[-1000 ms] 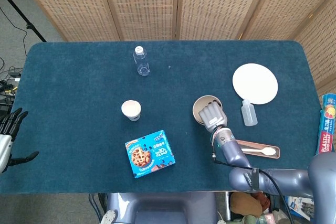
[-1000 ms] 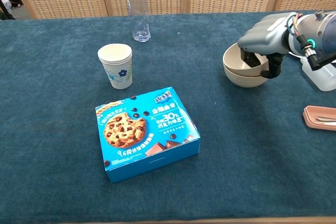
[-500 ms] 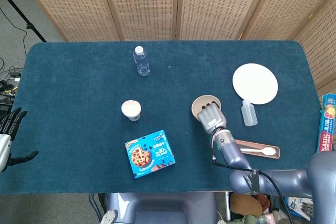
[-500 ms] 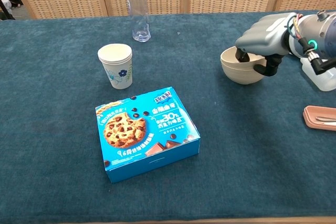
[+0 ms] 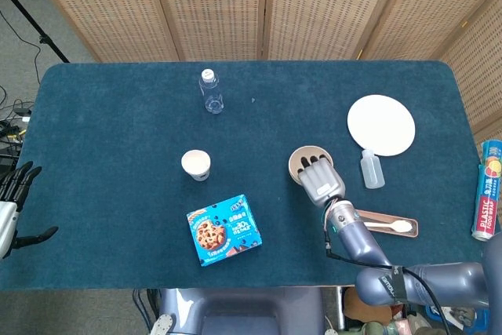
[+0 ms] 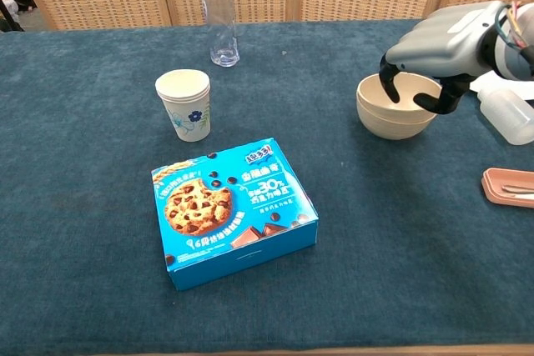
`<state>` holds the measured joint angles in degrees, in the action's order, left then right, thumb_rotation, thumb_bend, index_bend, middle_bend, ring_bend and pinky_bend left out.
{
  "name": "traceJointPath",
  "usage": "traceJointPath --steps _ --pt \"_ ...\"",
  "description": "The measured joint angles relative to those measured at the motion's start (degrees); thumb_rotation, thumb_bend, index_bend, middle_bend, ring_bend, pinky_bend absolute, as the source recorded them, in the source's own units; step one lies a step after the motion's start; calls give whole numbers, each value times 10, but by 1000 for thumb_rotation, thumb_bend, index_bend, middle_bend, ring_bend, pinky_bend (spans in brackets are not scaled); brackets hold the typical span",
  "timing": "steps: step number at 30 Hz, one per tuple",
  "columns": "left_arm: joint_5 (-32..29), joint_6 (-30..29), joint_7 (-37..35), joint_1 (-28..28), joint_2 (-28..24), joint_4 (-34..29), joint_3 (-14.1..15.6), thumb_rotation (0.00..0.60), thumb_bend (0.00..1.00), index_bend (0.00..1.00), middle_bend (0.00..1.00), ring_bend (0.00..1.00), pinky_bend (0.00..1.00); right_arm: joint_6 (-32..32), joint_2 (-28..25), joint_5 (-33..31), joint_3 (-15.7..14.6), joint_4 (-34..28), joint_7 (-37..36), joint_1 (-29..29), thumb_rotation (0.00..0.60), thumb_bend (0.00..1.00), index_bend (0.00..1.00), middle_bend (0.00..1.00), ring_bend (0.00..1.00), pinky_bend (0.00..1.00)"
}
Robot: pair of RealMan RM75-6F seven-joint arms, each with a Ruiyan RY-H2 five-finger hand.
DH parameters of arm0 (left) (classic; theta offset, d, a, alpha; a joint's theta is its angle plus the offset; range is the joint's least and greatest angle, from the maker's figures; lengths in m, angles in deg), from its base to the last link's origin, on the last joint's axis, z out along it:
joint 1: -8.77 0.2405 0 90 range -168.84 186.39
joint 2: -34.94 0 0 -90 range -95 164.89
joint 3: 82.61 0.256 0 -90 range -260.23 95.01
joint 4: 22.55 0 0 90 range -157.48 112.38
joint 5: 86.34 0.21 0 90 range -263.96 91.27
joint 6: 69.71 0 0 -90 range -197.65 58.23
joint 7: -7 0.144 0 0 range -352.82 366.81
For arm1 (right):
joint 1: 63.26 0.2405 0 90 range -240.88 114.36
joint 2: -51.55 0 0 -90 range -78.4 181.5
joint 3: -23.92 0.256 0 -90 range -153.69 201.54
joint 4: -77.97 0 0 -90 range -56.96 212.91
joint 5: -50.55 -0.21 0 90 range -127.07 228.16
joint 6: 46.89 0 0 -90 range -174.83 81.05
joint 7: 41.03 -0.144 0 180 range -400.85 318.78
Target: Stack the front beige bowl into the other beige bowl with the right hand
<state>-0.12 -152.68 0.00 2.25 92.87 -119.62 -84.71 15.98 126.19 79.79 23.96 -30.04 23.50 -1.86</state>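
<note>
Blue carpeted surface (image 5: 118, 162) carrying scattered kitchen things.
On it: water bottle (image 5: 210, 91), paper cup (image 5: 196, 165), cookie box (image 5: 224, 230), nested beige bowls (image 6: 395, 106), white plate (image 5: 381, 125), squeeze bottle (image 5: 372, 169), pink tray (image 5: 384, 226) with spoon (image 5: 388, 226).

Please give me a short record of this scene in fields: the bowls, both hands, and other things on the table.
bowls: beige bowls nested, standing on the table
right hand: right hand above the bowls, fingers curled over the rim, contact unclear
left hand: left hand beside the table's edge, holding nothing
others: cookie box, paper cup, water bottle, white plate
</note>
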Motion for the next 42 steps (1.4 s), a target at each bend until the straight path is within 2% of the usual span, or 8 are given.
traceJointPath --steps 2,4,6,13,17,20,28,42 --pt "0 -1 0 0 0 0 0 600 0 0 0 0 0 6 -6 16 -4 -10 -6 -5 600 624 247 81 100 219" --pt "0 -3 -1 1 -1 0 0 600 0 0 0 0 0 16 -13 36 -8 -19 -16 -13 600 624 133 14 8 59" --pt "1 -3 -2 2 -1 0 0 600 0 0 0 0 0 28 -21 67 -14 -27 -32 -26 600 624 39 0 0 4" --pt "4 -4 0 2 -1 -1 2 600 0 0 0 0 0 55 -46 199 -45 -29 -123 -87 600 624 0 0 0 0" --pt "6 -4 5 2 0 -2 2 600 0 0 0 0 0 63 -57 287 -76 3 -190 -132 600 624 0 0 0 0" --pt "7 -4 8 2 1 -3 3 600 0 0 0 0 0 61 -60 318 -90 37 -230 -157 600 624 0 0 0 0" --pt "1 1 15 0 5 -3 2 600 0 0 0 0 0 46 -50 356 -104 102 -280 -198 600 623 0 0 0 0" --pt "0 -1 16 1 5 -3 1 600 0 0 0 0 0 32 1 412 -94 169 -310 -239 600 624 0 0 0 0"
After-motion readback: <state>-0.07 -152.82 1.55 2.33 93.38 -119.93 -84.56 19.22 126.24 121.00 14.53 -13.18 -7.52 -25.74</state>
